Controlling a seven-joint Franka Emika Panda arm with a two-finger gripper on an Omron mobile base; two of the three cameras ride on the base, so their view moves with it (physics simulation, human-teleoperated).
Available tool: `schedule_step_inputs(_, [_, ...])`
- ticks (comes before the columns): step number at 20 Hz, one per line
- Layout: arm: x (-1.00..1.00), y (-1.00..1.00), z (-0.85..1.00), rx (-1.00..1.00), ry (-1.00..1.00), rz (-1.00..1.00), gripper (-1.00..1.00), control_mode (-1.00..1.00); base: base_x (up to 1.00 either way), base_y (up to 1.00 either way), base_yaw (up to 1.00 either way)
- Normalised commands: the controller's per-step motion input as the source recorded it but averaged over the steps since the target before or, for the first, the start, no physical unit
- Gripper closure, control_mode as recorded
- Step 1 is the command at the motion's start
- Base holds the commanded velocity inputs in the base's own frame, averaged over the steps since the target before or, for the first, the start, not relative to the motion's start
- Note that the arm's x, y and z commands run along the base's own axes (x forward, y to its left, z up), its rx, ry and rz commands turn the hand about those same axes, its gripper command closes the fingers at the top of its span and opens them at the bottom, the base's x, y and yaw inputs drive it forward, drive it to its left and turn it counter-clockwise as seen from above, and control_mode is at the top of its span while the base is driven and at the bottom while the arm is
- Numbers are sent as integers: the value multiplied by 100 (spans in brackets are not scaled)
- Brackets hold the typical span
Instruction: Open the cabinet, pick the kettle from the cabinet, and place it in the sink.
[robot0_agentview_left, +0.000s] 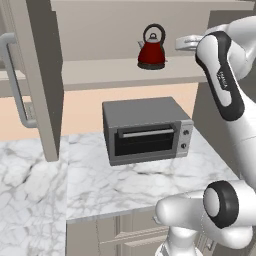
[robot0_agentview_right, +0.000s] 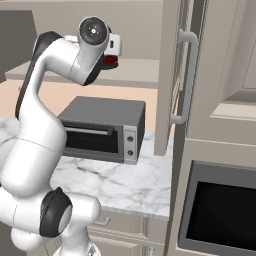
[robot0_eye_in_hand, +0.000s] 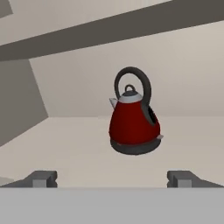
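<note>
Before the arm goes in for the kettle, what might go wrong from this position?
1. The kettle stands upright on the cabinet shelf, apart from the open tool; an off-centre approach could tip or push it deeper.
2. Its round loop handle and domed body may slip between the fingers.
3. The toaster oven sits directly below; a dropped kettle would likely hit it.

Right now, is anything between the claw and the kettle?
No. In the hand view, only bare shelf lies between the open claw and the kettle.
</note>
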Motion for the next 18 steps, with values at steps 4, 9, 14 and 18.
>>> schedule_step_inputs(4, [38,0,9,0,-4,0,-100,-100,0,0,0])
schedule_step_inputs(9, [39,0,8,-1,-1,0,-100,-100,0,0,0])
schedule_step_inputs(14, [40,0,6,0,0,0,-100,-100,0,0,0])
schedule_step_inputs(18, [31,0,3,0,0,3,-100,-100,0,0,0])
